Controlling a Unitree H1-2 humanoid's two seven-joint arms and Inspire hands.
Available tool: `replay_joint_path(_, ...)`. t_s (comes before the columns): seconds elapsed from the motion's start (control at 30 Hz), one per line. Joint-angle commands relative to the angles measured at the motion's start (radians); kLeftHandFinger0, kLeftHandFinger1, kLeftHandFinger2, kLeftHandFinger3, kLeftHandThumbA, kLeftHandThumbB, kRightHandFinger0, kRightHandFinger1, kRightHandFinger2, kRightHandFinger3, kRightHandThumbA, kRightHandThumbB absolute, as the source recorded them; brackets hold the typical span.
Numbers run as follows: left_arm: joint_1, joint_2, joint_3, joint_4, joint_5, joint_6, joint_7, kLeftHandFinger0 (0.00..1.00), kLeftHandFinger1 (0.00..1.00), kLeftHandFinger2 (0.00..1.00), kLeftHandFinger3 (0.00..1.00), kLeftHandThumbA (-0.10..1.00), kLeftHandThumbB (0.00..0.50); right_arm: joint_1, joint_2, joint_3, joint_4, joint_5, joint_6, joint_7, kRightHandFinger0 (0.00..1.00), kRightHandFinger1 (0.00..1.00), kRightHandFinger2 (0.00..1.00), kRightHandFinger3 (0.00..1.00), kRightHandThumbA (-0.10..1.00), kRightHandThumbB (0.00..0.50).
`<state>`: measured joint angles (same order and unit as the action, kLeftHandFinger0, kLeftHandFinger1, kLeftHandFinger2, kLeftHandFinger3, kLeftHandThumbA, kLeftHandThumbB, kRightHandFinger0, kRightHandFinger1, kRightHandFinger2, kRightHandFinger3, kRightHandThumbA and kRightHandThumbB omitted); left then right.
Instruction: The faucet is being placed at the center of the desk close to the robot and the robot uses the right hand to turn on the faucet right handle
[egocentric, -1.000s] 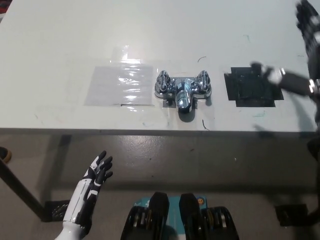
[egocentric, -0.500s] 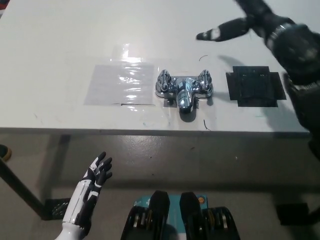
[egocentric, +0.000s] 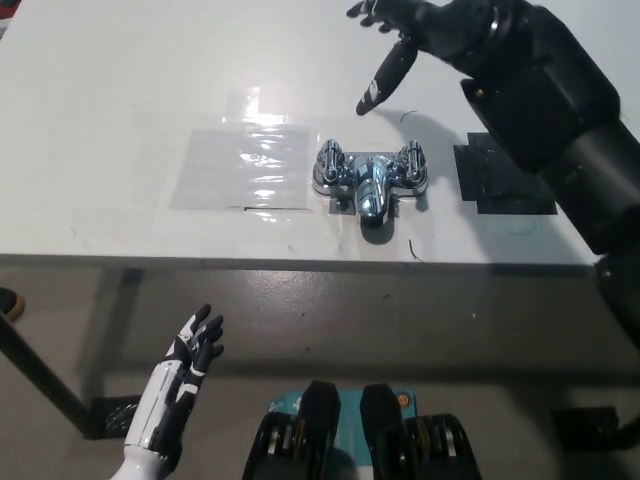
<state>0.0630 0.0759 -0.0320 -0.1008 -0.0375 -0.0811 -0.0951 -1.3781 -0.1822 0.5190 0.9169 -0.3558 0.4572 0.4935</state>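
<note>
1. The chrome faucet (egocentric: 368, 182) sits near the front edge of the white table (egocentric: 110, 90), between a clear film patch (egocentric: 240, 168) and a black patch (egocentric: 503, 180).
2. The black right hand (egocentric: 425, 30) hovers beyond it, fingers spread and empty, clear of the right handle (egocentric: 411, 165).
3. The white left hand (egocentric: 196, 343) rests below the table edge, fingers apart.

The shiny chrome faucet (egocentric: 367, 182) stands on the white desk (egocentric: 120, 90), near its front edge. Its short spout (egocentric: 369, 204) points toward the robot, the right handle (egocentric: 411, 166) just beside it.
</note>
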Motion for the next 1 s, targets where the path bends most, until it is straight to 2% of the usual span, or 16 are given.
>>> replay_joint_path(0.0,-0.006,0.009,0.003,-0.002,-0.003,-0.042,-0.007,1.0,1.0,1.0,1.0,0.88,0.125,-0.097,0.01,0.008,0.068,-0.073,0.013,0.019,1.0,1.0,1.0,1.0,1.0,0.317)
replay_joint_path(0.07,-0.006,0.009,0.003,-0.007,-0.002,-0.041,-0.008,1.0,1.0,1.0,1.0,0.88,0.139,-0.109,0.019,0.012,0.106,-0.083,0.013,0.023,1.0,1.0,1.0,1.0,1.0,0.301)
replay_joint_path(0.17,-0.006,0.014,0.003,-0.011,-0.002,-0.036,-0.01,1.0,1.0,1.0,1.0,0.89,0.15,-0.116,0.025,0.017,0.138,-0.079,0.013,0.027,1.0,1.0,1.0,1.0,1.0,0.251)
replay_joint_path(0.23,-0.005,0.015,0.002,-0.013,0.003,-0.033,-0.008,1.0,1.0,1.0,1.0,0.89,0.147,-0.113,0.026,0.01,0.146,-0.069,0.01,0.025,1.0,1.0,1.0,1.0,1.0,0.242)
replay_joint_path(0.33,-0.006,0.018,0.004,-0.015,0.006,-0.032,-0.005,1.0,1.0,1.0,1.0,0.89,0.147,-0.117,0.035,0.01,0.182,-0.074,0.013,0.018,1.0,1.0,1.0,1.0,1.0,0.255)
replay_joint_path(0.43,-0.006,0.016,0.001,-0.016,0.01,-0.035,-0.003,1.0,1.0,1.0,1.0,0.89,0.141,-0.116,0.043,-0.013,0.232,-0.07,0.013,-0.009,1.0,1.0,1.0,1.0,1.0,0.294)
replay_joint_path(0.5,-0.006,0.016,0.0,-0.017,0.01,-0.029,-0.003,1.0,1.0,1.0,1.0,0.89,0.145,-0.11,0.04,0.007,0.237,-0.083,-0.001,-0.006,1.0,1.0,1.0,1.0,1.0,0.285)
replay_joint_path(0.6,-0.006,0.014,0.001,-0.013,0.009,-0.033,-0.002,1.0,1.0,1.0,1.0,0.88,0.148,-0.1,0.043,-0.034,0.237,-0.046,0.009,-0.006,1.0,1.0,1.0,1.0,0.99,0.244)
replay_joint_path(0.7,-0.012,0.015,0.0,-0.009,0.012,-0.036,-0.001,1.0,1.0,1.0,1.0,0.88,0.148,-0.087,0.044,-0.078,0.237,-0.024,0.013,-0.029,1.0,1.0,1.0,1.0,0.92,0.254)
replay_joint_path(0.73,-0.012,0.013,0.0,-0.01,0.011,-0.034,-0.001,1.0,1.0,1.0,1.0,0.88,0.151,-0.081,0.041,-0.063,0.229,-0.044,0.006,-0.025,1.0,1.0,1.0,1.0,0.96,0.263)
replay_joint_path(0.8,-0.011,0.015,0.0,-0.015,0.012,-0.03,-0.002,1.0,1.0,1.0,1.0,0.88,0.149,-0.071,0.039,-0.06,0.221,-0.057,-0.009,-0.034,1.0,1.0,1.0,1.0,0.96,0.267)
replay_joint_path(0.9,-0.013,0.018,0.0,-0.015,0.019,-0.033,-0.001,1.0,1.0,1.0,1.0,0.89,0.15,-0.068,0.038,-0.025,0.226,-0.095,-0.027,-0.051,1.0,1.0,1.0,1.0,0.99,0.317)
replay_joint_path(0.97,-0.015,0.019,0.001,-0.013,0.018,-0.035,-0.002,1.0,1.0,1.0,1.0,0.89,0.154,-0.07,0.042,-0.01,0.239,-0.102,-0.037,-0.05,1.0,1.0,1.0,1.0,1.0,0.308)
